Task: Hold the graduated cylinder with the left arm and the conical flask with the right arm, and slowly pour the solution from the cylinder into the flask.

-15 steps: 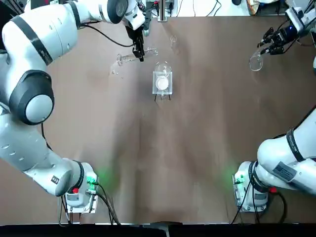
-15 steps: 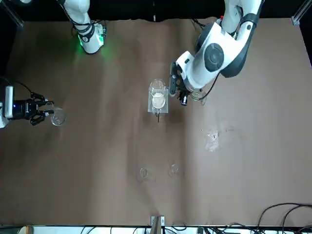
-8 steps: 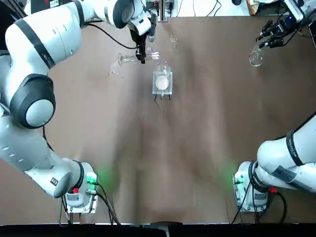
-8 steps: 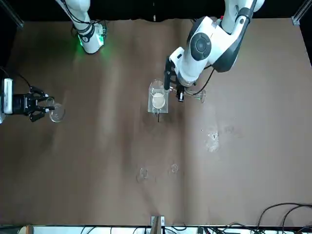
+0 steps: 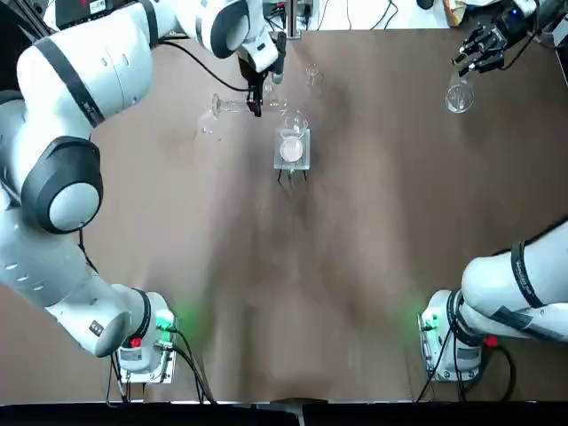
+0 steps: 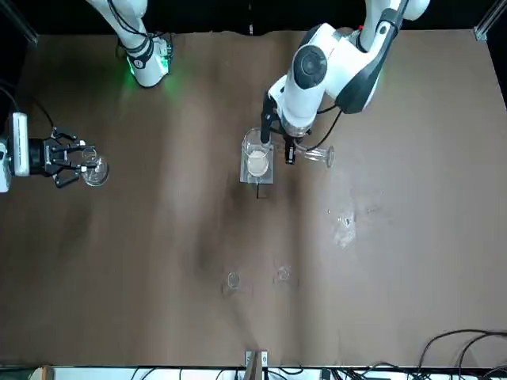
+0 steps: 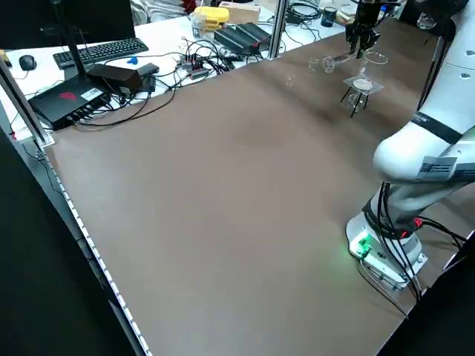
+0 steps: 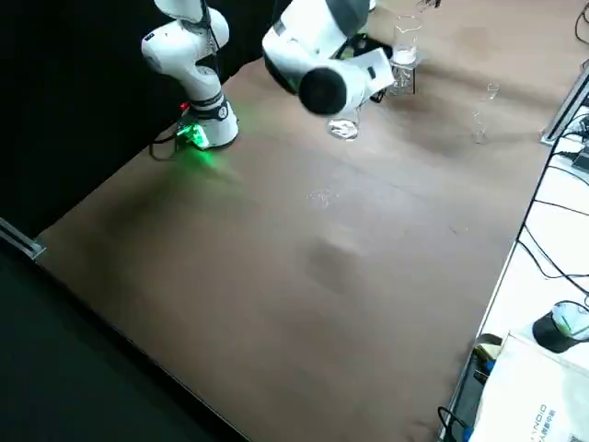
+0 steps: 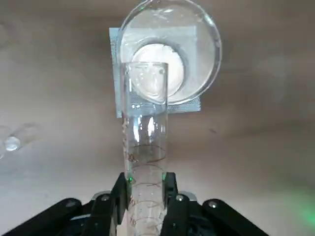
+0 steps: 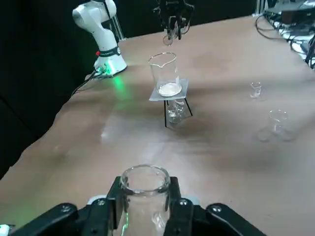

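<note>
The graduated cylinder [image 5: 229, 106], a thin clear tube, lies nearly level in the air with my left gripper [image 5: 256, 103] shut on it at the far middle of the table. In the left wrist view the graduated cylinder [image 9: 145, 142] sits between the fingers, its open end over a framed beaker [image 9: 167, 64]. My right gripper [image 5: 469, 64] is at the far right corner, shut on the neck of the conical flask [image 5: 459, 96]. The right wrist view shows the conical flask [image 10: 145, 187] clamped at its rim. Flask and cylinder are far apart.
The beaker with a white disc [image 5: 291, 146] stands on a square frame beside the left gripper. Small glass pieces [image 6: 234, 279] [image 6: 283, 275] sit near the far edge. A wet-looking patch [image 6: 344, 222] marks the table. Cables and equipment lie beyond the far edge.
The left gripper has shifted the cylinder's mouth closer over the framed beaker. The right gripper has carried the flask toward the middle of the table.
</note>
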Controlling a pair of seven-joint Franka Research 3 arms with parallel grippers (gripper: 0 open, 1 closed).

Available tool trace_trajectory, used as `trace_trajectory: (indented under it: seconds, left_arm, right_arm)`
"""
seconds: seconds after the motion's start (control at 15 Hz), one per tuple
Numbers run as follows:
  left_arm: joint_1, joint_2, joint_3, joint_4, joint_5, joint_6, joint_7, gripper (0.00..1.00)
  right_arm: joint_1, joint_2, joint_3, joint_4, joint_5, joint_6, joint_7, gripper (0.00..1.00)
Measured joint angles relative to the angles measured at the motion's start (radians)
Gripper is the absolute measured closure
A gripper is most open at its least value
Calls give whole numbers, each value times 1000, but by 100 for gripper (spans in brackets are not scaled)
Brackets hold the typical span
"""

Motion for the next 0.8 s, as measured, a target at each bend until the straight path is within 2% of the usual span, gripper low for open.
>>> trace_trajectory:
  seconds: [0.33,0.8]
  left_arm:
    - [-29,16,0,20,57,0,-18,66]
    - [-53,17,0,22,120,-21,-34,66]
  right_arm:
    - [73,-61,1,0,-33,47,132,61]
    - [172,-105,4,0,-49,96,280,61]
